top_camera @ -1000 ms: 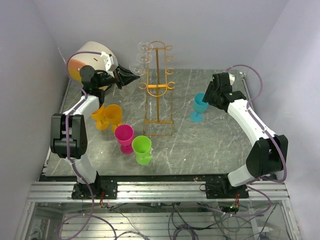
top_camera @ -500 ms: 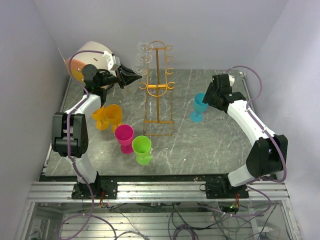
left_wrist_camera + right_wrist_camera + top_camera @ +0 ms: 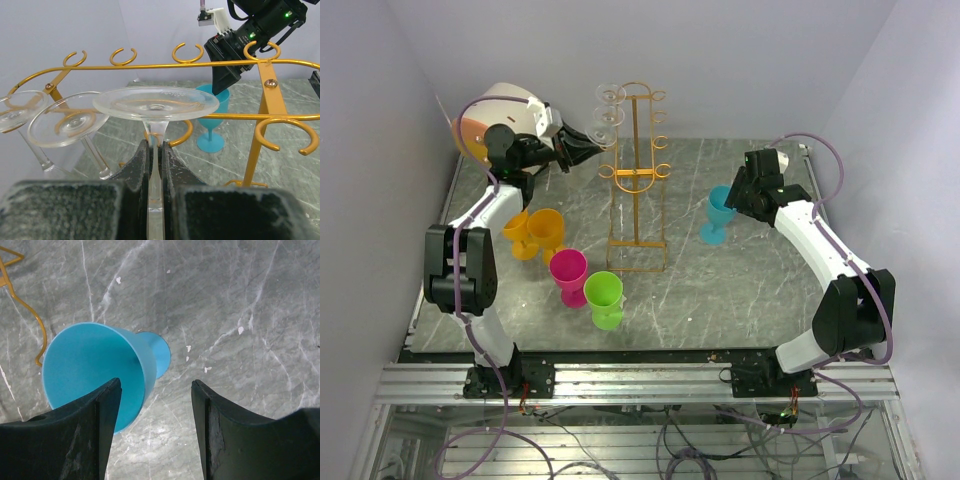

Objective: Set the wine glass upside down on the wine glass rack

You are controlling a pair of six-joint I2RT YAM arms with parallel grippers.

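- table (image 3: 740, 290): marble-look top, everything stands on it, arms at the near edge.
- wine glass rack (image 3: 264, 115): upright at mid-table, toward the back. Left-side hooks already carry a clear glass (image 3: 67, 123) and a second clear glass (image 3: 17, 105), feet resting on the rings. So part of the hanging looks done.
- left gripper (image 3: 156, 155): raised beside the rack's left side, fingers pinched narrow on the stem of the wine glass (image 3: 156, 104).
- wine glass: in the air, inverted like the hung ones, foot just beside the next free hook on that side. Bowl hidden behind the fingers.
- Cannot tell if the stem is already inside the ring or only in front of it. My read: not seated yet, since the fingers hold it.
- Left to do, as I judge: slide the stem through the hook's gap, let the foot settle on the ring, let go, back out.
- right gripper (image 3: 155, 390): hangs above the blue goblet (image 3: 90, 365), fingers part open to either side of its near rim, holding nothing. Goblet stands on the table, right of the rack.
- orange goblet (image 3: 545, 232), pink goblet (image 3: 568, 272), green goblet (image 3: 604, 296): on the table left of the rack base, none hung.
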